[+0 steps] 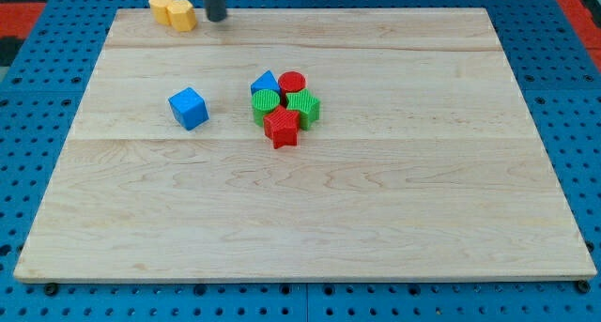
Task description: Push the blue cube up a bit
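Note:
The blue cube (189,108) lies alone on the wooden board (376,209), left of centre. My tip (217,18) is at the view's top, near the board's top edge, well above and slightly right of the blue cube and apart from it. It stands just right of two yellow blocks (174,11).
A tight cluster sits right of the blue cube: a blue triangular block (265,82), a red cylinder (292,81), a green cylinder (266,103), a green block (303,107) and a red star-like block (281,127). The board rests on a blue pegboard (38,125).

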